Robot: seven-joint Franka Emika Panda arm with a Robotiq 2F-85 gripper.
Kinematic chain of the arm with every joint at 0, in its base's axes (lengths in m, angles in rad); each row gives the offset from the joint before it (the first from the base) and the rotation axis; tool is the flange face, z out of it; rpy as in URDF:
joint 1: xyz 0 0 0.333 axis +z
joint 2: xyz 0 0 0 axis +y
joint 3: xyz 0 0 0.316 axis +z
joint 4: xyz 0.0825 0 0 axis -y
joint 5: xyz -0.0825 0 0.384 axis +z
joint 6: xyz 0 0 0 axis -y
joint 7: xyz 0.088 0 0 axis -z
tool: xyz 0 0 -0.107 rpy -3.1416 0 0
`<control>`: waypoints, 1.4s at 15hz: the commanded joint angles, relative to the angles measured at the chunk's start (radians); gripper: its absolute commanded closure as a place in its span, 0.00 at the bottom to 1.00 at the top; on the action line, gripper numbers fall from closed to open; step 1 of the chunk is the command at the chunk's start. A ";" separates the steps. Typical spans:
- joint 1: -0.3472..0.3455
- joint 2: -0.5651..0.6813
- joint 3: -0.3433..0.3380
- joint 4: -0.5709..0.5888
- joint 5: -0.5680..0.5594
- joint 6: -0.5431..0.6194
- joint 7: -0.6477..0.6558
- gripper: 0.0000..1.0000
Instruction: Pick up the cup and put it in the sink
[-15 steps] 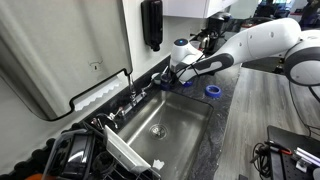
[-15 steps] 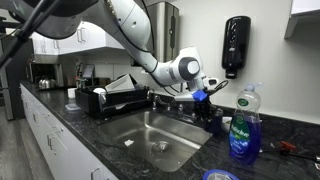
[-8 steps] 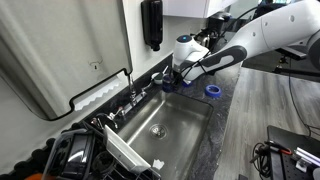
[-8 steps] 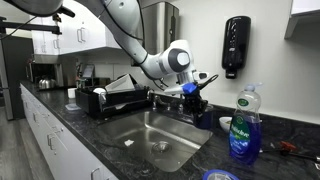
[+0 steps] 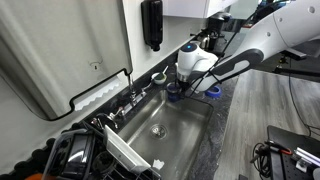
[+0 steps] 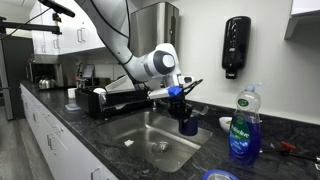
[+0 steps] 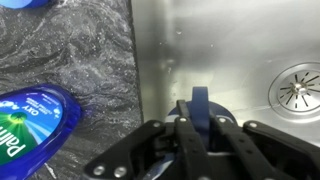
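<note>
Stainless steel everywhere here, since the sink (image 5: 190, 128) takes up the middle of both exterior views, with its round drain (image 5: 155, 129) seen at the basin floor. The gripper (image 5: 179, 90) is held over the far end of the basin, just inside the rim. It's clamped on the cup (image 5: 177, 97), which is small, dark grey-blue and hung above the steel, not set down on it. In an exterior view the cup (image 6: 188, 126) is seen below the gripper (image 6: 182, 108), lifted clear of the sink floor (image 6: 135, 135) and off to one side of the drain (image 6: 160, 146).

From the wrist view, the fingers (image 7: 215, 135) are pinched together on the cup's blue handle (image 7: 197, 103), which is seen edge-on between them. How much of the handle is caught can't really be told. The basin's side wall (image 7: 200, 40) is right behind it, and the drain (image 7: 300, 88) is off at the picture's edge.

A flat blue ring (image 5: 212, 91) is left on the dark granite counter (image 5: 250, 110), just beside the gripper. A blue dish soap bottle (image 6: 245, 125) is stood near the sink edge. A dish rack (image 6: 110, 100) is parked at the basin's other end, and a black soap dispenser (image 6: 236, 45) is mounted on the wall.
</note>
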 commanded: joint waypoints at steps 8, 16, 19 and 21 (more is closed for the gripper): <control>0.037 -0.030 0.027 -0.183 -0.038 0.159 -0.040 0.96; 0.057 0.076 0.031 -0.106 -0.052 0.175 -0.075 0.96; 0.067 0.128 0.027 -0.046 -0.053 0.171 -0.073 0.96; 0.072 0.166 0.025 0.000 -0.049 0.167 -0.070 0.96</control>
